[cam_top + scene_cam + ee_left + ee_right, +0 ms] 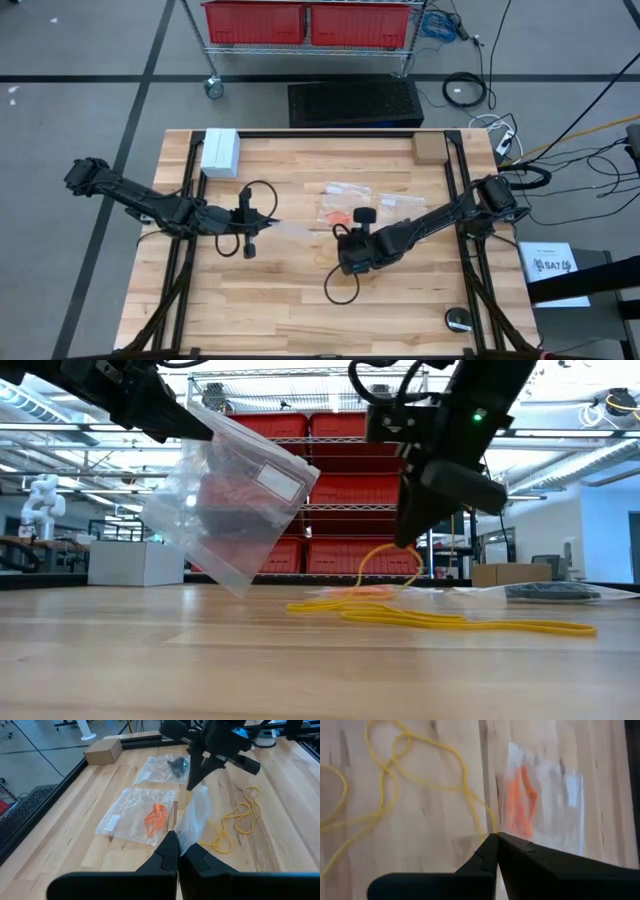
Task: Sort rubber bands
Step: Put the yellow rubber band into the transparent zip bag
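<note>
two red bins (310,22) behind table (300,300)

The pale wooden plank bench (290,300) carries a white box (220,152) and a brown cardboard box (428,149) at its far corners. Near the middle lie a clear plastic bag holding orange rubber bands (156,816), another clear bag with dark bands (177,766), and thin yellow rubber bands (239,818).

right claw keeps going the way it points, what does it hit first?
Probably the table directly below. The right claw, shut on a yellow rubber band, points down beside the bag of orange bands; depth unclear.
</note>
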{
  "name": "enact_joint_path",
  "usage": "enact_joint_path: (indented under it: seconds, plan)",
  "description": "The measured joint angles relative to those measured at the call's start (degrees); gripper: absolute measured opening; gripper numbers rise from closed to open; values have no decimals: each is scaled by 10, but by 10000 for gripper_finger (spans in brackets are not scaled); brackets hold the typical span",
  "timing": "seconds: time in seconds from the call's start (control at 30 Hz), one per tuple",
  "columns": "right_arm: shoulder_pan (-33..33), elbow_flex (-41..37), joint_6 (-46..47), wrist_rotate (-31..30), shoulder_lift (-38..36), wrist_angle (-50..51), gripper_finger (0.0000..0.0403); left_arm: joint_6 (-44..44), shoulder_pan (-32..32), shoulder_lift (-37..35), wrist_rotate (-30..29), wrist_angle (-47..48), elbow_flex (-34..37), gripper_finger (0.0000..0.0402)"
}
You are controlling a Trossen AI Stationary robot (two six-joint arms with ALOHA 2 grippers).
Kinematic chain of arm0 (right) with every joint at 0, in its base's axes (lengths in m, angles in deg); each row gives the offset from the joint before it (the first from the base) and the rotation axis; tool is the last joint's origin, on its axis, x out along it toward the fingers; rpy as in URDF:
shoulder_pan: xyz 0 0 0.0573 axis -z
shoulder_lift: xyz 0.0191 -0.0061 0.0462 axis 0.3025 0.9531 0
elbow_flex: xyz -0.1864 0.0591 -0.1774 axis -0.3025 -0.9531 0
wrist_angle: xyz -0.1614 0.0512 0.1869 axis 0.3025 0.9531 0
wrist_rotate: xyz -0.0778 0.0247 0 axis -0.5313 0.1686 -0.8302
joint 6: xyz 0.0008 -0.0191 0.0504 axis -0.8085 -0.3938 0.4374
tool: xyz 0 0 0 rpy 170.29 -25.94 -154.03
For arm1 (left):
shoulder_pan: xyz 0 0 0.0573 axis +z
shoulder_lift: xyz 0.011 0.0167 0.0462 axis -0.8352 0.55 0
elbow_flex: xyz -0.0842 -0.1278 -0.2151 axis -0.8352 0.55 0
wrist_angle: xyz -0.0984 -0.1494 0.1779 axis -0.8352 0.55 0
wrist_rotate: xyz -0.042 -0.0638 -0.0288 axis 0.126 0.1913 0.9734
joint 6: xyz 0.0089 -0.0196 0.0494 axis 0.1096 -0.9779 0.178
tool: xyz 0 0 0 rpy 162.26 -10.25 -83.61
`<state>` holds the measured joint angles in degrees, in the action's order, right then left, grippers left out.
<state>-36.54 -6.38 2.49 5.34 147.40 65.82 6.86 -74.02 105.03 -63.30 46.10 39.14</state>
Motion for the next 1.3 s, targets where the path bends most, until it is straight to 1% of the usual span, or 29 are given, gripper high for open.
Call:
enact_joint_path:
  seconds: [0.1,0.17,0.3,0.4,0.5,0.67,0.77,0.9,1.03,1.17,1.23,1.3]
  plan:
    - [-3,0,12,2,0,22,0,0,0,0,0,0,0,0]
    - [-4,0,18,18,0,18,0,0,0,0,0,0,0,0]
    - [8,0,-18,69,0,-51,0,2,0,0,0,0,0,0]
    - [23,0,-49,85,1,-101,0,2,0,0,0,0,0,0]
    - [44,0,-68,116,3,-115,0,2,0,0,0,-1,0,0]
    - [70,-1,-74,133,22,-115,10,1,0,0,0,0,0,0]
    - [80,-1,-73,161,41,-129,33,1,0,0,0,2,0,0]
    - [82,-1,-38,168,50,-151,80,1,0,0,0,2,0,0]
    - [82,-1,27,170,51,-152,134,1,0,0,0,2,0,0]
    - [88,-1,121,215,51,-156,182,1,0,0,0,3,0,0]
    - [89,-1,156,210,51,-157,205,1,0,0,0,3,0,0]
    - [89,-1,169,196,51,-157,227,0,0,0,0,3,0,0]
